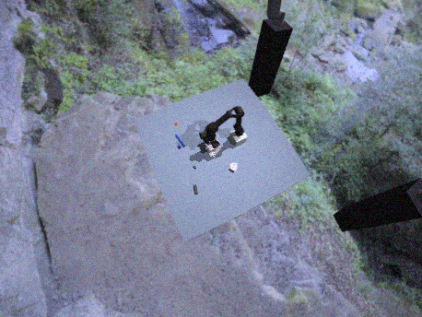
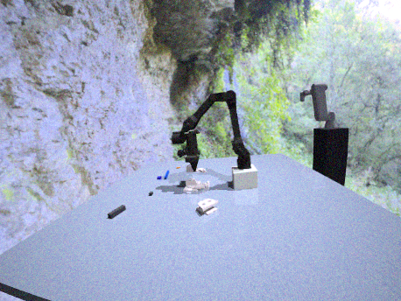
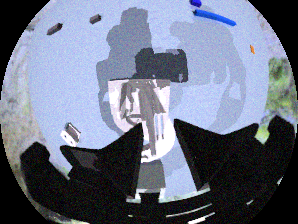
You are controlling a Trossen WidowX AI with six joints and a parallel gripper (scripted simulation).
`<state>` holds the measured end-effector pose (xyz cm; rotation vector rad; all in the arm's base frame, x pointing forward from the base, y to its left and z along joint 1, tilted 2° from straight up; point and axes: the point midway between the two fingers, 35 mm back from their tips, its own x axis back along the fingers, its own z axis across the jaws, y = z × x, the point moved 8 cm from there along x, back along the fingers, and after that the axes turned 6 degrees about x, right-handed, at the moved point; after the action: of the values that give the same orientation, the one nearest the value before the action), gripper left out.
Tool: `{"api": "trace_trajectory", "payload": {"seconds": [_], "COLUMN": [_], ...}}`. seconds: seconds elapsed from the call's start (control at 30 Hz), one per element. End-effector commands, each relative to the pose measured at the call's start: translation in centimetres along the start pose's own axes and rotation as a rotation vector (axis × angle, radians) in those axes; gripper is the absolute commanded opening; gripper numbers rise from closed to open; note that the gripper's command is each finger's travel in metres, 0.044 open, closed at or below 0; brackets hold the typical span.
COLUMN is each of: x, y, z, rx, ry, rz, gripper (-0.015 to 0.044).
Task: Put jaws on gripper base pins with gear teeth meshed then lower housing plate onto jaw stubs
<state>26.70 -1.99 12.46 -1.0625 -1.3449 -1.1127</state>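
Note:
My gripper (image 1: pixel 215 146) (image 2: pixel 193 169) (image 3: pixel 158 124) hangs above the gripper base, pointing down. It is shut on a white part (image 2: pixel 189 168), whose shape is mostly hidden; I cannot tell for certain which piece it is. The white gripper base (image 2: pixel 191 189) (image 3: pixel 166 145) lies on the table beneath the fingers, flat edge at the top in the wrist view, with pale pieces and shadows on it. Whether jaw teeth mesh there cannot be made out. Another white piece with holes (image 1: pixel 233 167) (image 2: pixel 207 204) (image 3: pixel 67 136) lies tilted on the table, nearer the exterior camera.
A dark bar (image 1: pixel 195 189) (image 2: pixel 116 212) (image 3: pixel 55 28) and a small dark block (image 1: pixel 194 167) (image 2: pixel 151 193) (image 3: pixel 95 19) lie on the table. A blue rod (image 1: pixel 180 140) (image 2: pixel 166 174) (image 3: pixel 215 18), a blue block (image 1: pixel 179 146) (image 2: pixel 159 178) and an orange piece (image 1: pixel 175 123) (image 3: pixel 252 49) lie farther off.

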Motion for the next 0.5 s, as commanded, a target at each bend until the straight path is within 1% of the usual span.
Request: {"api": "trace_trajectory", "payload": {"seconds": [0.0,0.47], "x": [0.0,-2.2], "y": [0.0,0.1], "z": [0.1,0.0], "rx": [0.002,0.001], "ry": [0.005,0.005], "rz": [-0.001,-0.001], "gripper": [0.0134,0.0134]}}
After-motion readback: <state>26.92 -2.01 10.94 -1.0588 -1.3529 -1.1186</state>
